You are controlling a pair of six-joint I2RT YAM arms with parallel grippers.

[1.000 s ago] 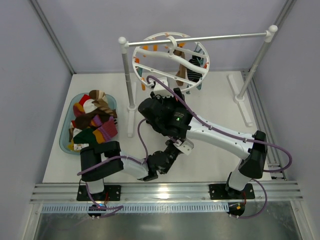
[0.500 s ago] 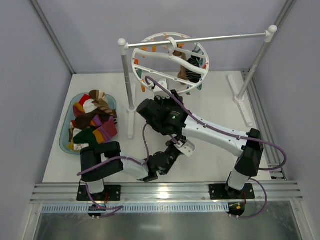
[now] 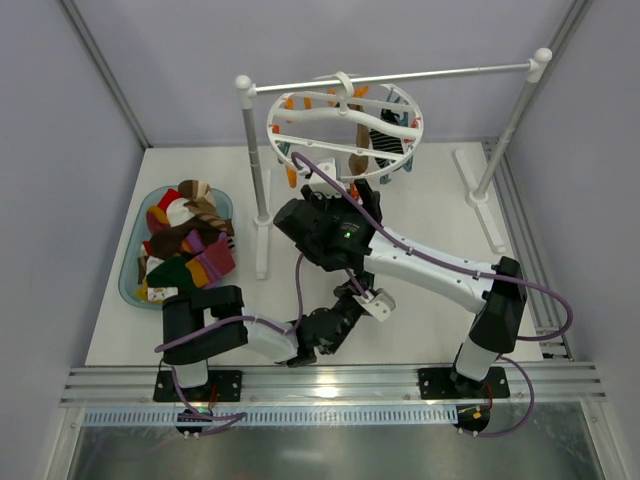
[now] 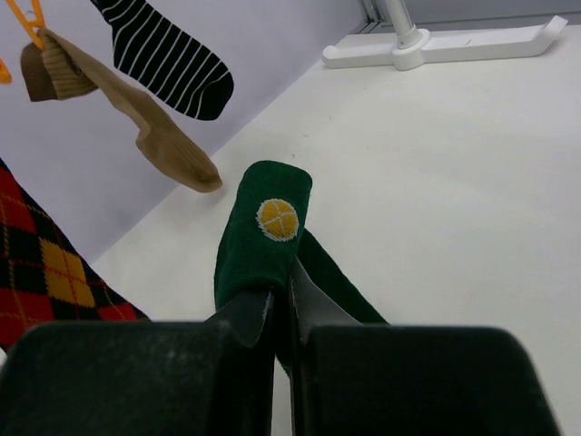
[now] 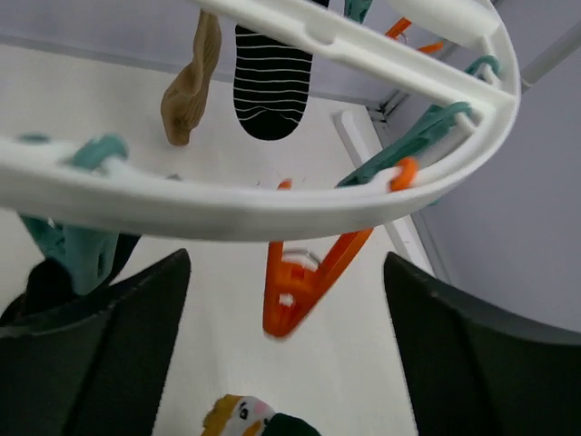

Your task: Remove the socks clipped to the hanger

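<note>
Hanger (image 3: 300, 118) is hanging on the bar (image 3: 450, 73), tilting differently than a second ago. Right gripper (image 5: 286, 304) is gaping beneath its rim. Left gripper (image 4: 281, 292) is clamping the dark green sock (image 4: 265, 232) above the table (image 4: 454, 182).

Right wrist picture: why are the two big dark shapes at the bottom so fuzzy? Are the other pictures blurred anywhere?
Right wrist view: those are fingers of the right tool, too near the lens to focus; the orange clip is soft too. Left wrist view: the left tool is blurred, the green sock sharp. Top view: even light, mild glare on the metal rail.
</note>
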